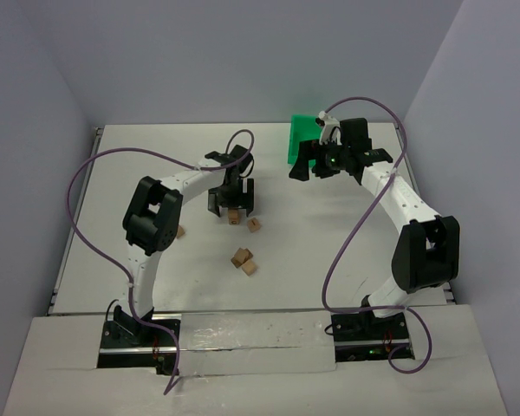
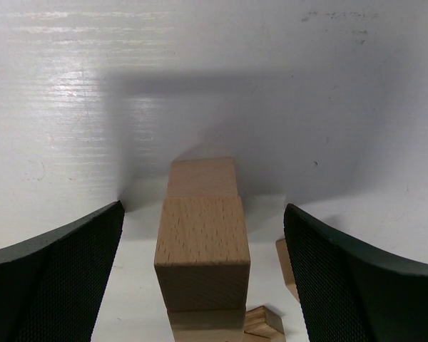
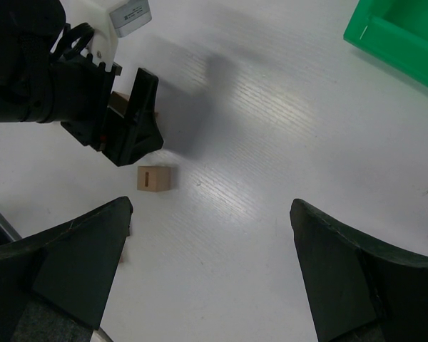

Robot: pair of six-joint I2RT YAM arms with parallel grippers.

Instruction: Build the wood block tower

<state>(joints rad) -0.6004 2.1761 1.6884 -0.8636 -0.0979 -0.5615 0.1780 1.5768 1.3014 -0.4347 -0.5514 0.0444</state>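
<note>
A short tower [image 2: 202,246] of stacked tan wood cubes stands between the fingers of my left gripper [image 2: 203,208], with a gap on each side. The jaws are open and touch nothing. In the top view the tower [image 1: 234,215] shows just under the left gripper [image 1: 232,204]. Loose cubes lie nearby: one [image 1: 254,224] right of the tower, two [image 1: 241,256] nearer the arms, one [image 1: 180,231] by the left arm. My right gripper [image 1: 325,160] is open and empty above the table. Its wrist view shows the gripper [image 3: 210,206] above bare table and one loose cube [image 3: 155,177].
A green plastic bin [image 1: 302,139] stands at the back, just behind the right gripper, and also shows in the right wrist view [image 3: 403,35]. The left arm's gripper body [image 3: 93,92] fills the upper left of that view. Purple cables loop over both arms.
</note>
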